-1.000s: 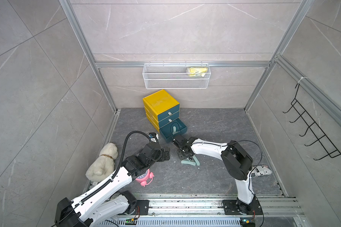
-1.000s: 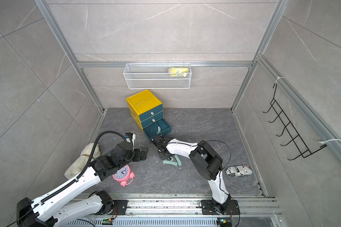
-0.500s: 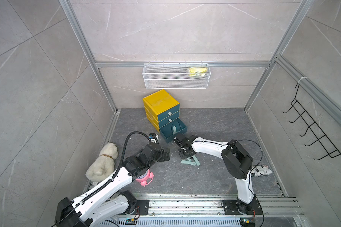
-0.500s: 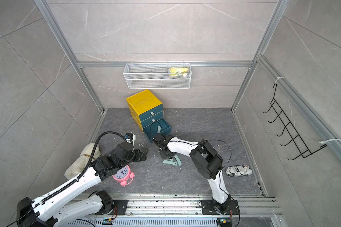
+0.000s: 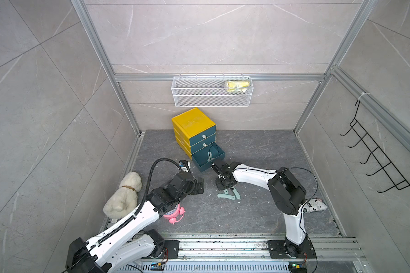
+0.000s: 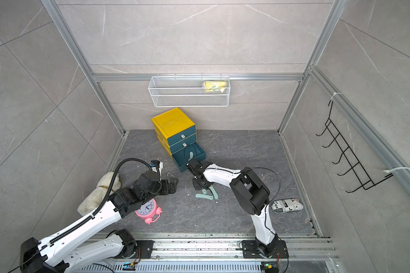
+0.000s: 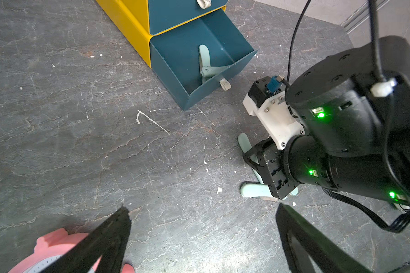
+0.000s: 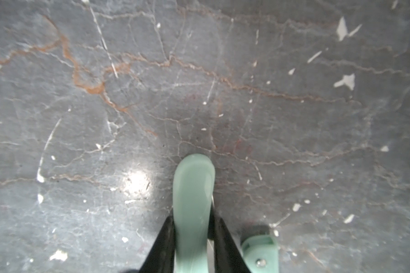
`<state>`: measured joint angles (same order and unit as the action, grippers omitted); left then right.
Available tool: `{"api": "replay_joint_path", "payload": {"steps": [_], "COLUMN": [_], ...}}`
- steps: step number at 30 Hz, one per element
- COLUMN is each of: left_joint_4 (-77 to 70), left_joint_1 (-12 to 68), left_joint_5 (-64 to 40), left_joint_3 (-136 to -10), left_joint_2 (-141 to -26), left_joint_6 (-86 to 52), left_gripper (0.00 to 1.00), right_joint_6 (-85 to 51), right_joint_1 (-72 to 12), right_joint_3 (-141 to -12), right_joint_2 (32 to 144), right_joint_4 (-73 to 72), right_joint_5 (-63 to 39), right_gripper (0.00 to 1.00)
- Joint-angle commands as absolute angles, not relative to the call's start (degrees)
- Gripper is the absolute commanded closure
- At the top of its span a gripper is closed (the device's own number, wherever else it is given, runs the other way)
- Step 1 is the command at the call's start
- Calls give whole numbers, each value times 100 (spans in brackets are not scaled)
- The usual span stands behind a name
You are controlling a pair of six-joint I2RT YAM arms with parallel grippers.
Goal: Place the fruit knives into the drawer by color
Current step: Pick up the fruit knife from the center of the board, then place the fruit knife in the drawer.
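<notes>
Near edge: pink alarm clock under the left arm, plush dog beside it by the side wall. left gripper spread wide, empty, hovering over bare floor. right gripper down at the floor, fingers clamped on both sides of a pale teal fruit knife; can't tell whether it's lifted. Two spare teal knives lie on the floor just beside it. Further back: yellow drawer chest, bottom drawer pulled out with two stored teal knives inside; upper two drawers closed. Off to the right, a newsprint-pattern pouch on the floor. Back wall: white wire basket holding a yellow packet.
</notes>
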<state>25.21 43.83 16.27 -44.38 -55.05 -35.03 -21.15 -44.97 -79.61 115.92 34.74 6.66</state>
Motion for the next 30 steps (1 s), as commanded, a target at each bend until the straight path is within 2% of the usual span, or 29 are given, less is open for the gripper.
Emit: {"api": "replay_joint_path", "payload": {"steps": [1,8,13,22,30], "left_joint_4": [2406,2285,2254,2256,2151], "left_joint_1": [4366,4362,4364,4364,4363], "left_joint_5": [1600,1578,1629,1486,1363], "left_joint_3": [-4476,-4352,-4235,-4134,-4068], "left_joint_2": [-5508,-5506,-5443,-5317,-5371], "left_joint_6": [-3507,-3582,-3729,-3841,-3911], "left_gripper": [1,1,1,1,0], "right_joint_6": [-2109,-2204,-2321,-2919,-3955], "right_joint_1": [-4457,-4458,-4465,-4244,-4072], "right_joint_3": [-7599,-7363,-7779,-9606,-10335], "right_joint_2": [11420,10534,10249,11429,12139], "right_joint_4": [3334,2537,2229,2268,2030], "right_joint_5": [742,815,710,1057,1152], "right_gripper": [78,78,78,78,78]}}
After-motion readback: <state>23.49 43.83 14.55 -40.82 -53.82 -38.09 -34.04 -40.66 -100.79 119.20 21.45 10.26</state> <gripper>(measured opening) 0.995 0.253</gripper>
